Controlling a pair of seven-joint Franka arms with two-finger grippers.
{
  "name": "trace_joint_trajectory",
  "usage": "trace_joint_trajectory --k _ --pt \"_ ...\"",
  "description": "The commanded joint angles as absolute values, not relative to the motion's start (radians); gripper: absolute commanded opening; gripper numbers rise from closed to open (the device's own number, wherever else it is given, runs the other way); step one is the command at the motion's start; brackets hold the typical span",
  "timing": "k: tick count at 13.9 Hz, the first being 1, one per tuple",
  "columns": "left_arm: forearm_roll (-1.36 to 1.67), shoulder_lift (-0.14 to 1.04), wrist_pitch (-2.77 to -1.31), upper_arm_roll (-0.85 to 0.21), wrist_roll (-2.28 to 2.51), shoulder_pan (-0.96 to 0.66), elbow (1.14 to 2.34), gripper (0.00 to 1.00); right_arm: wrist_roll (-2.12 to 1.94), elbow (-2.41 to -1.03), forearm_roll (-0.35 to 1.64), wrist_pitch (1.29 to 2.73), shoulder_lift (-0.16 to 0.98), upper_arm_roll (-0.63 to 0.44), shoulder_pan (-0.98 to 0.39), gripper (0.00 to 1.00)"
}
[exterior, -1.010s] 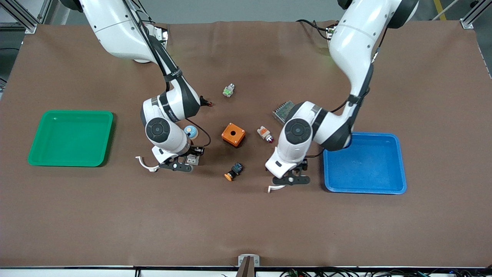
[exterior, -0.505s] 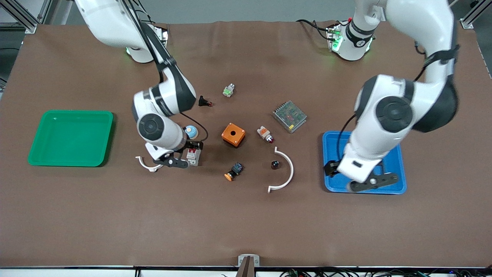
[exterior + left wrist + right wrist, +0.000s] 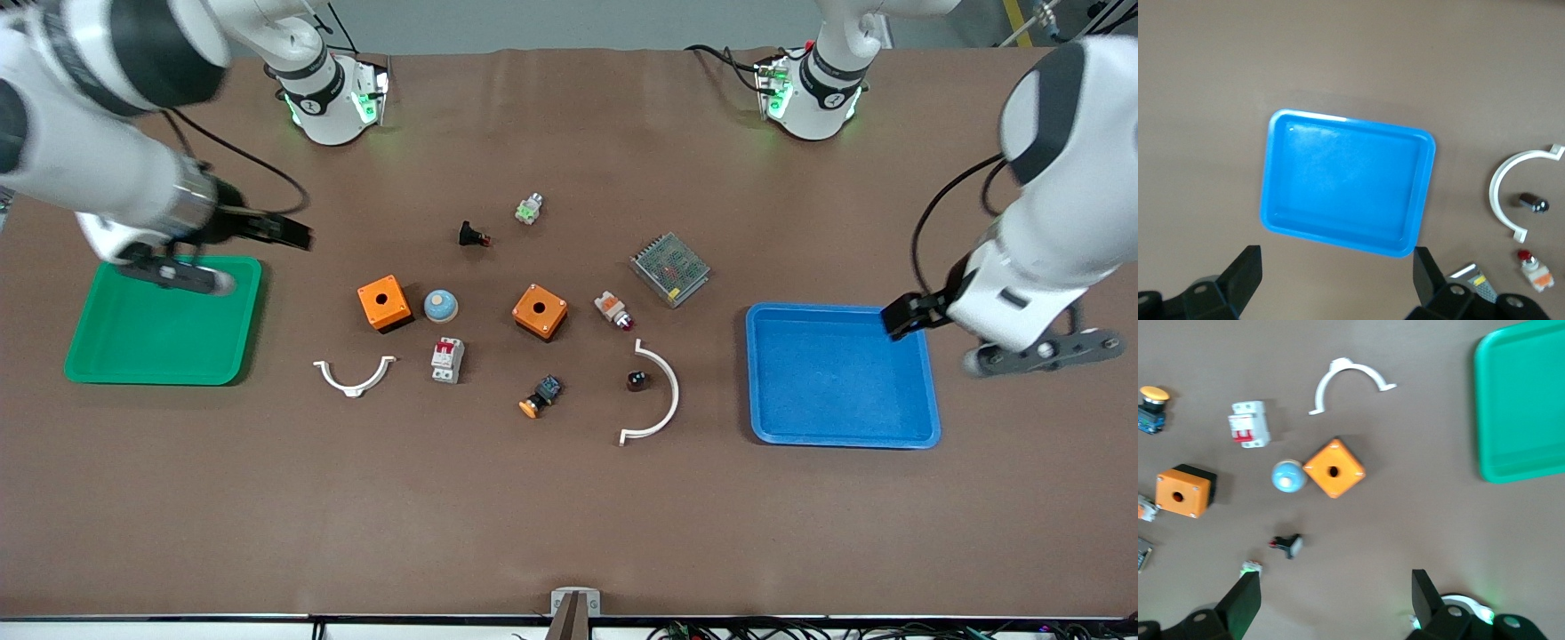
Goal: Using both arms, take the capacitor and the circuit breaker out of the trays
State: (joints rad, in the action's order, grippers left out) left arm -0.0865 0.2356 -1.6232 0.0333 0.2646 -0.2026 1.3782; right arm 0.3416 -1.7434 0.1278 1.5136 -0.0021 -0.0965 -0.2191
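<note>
Resting on table: capacitor (image 3: 636,380), breaker (image 3: 446,360), apparently well apart from both end effectors.

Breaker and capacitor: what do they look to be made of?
The breaker looks like moulded matte plastic, a white-grey body with red toggle parts at one end. The capacitor is black in the front view, but the left wrist view shows a glint along its side, so its casing may be metal or glossy sleeving; the pictures leave that open.

No legible text or labels
</note>
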Motion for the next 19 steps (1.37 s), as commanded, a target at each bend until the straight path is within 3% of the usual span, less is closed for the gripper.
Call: trace_joint_trajectory --k 1,4,8,13,19 --pt "-0.092 0.091 -1.626 0.017 0.204 -0.155 1.523 1.00 0.192 -1.773 0.086 1.511 -0.040 -0.080 -0.089 1.00" --pt "-0.086 -0.023 -1.626 -0.034 0.141 -0.083 1.627 1.00 0.071 -1.737 0.025 1.523 -0.037 -0.080 0.003 1.00" --pt "-0.043 -0.126 -1.626 -0.061 0.140 -0.069 1.735 1.00 0.043 -1.643 0.021 1.531 -0.022 -0.080 0.025 1.00" --pt "-0.008 -0.153 -1.620 -0.061 0.141 -0.081 1.746 1.00 0.049 -1.519 0.035 1.537 0.047 -0.078 0.041 1.00" --pt "-0.005 -0.138 -1.615 -0.063 0.137 -0.077 1.715 1.00 0.044 -1.473 0.028 1.539 0.049 -0.078 0.040 1.00"
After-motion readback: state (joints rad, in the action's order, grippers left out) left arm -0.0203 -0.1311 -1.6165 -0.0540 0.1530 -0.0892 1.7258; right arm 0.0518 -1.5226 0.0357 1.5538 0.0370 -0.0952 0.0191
